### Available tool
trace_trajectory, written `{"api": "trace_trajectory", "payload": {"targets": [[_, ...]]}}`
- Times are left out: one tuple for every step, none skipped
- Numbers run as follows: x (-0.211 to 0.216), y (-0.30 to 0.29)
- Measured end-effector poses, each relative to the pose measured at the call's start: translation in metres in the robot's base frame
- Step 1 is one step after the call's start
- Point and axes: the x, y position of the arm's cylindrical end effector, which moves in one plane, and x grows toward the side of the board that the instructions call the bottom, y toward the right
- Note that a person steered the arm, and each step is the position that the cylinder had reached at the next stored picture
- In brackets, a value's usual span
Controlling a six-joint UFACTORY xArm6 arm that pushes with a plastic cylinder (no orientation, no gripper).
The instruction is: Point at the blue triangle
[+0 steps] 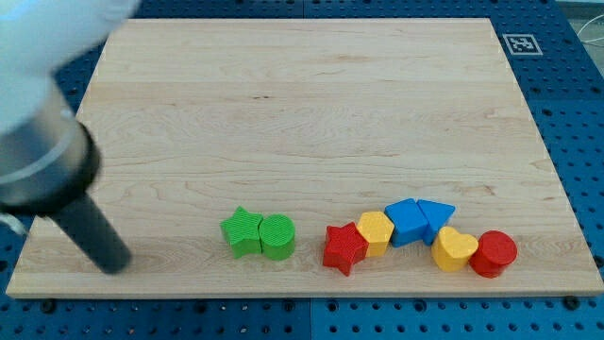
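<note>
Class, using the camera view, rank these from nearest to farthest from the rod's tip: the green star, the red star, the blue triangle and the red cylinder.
My tip sits at the view's bottom left.
1. Green star, left end of the row.
2. Red star, mid-row.
3. Blue triangle, right of the blue cube.
4. Red cylinder, far right end.

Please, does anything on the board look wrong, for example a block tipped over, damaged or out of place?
No block looks tipped or damaged. One odd thing: my tip is at the view's bottom left, far from the blue triangle it should point at. The triangle sits at the view's bottom right, against the blue block and just above the yellow heart.
</note>
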Motion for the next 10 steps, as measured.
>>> {"api": "trace_trajectory", "payload": {"targets": [[-0.072,-0.035],[-0.142,-0.003],[-0.167,0.099],[-0.167,0.179],[-0.167,0.192],[-0.167,0.192],[-0.167,0.206],[-0.167,0.246],[-0.154,0.300],[-0.146,0.331]]}}
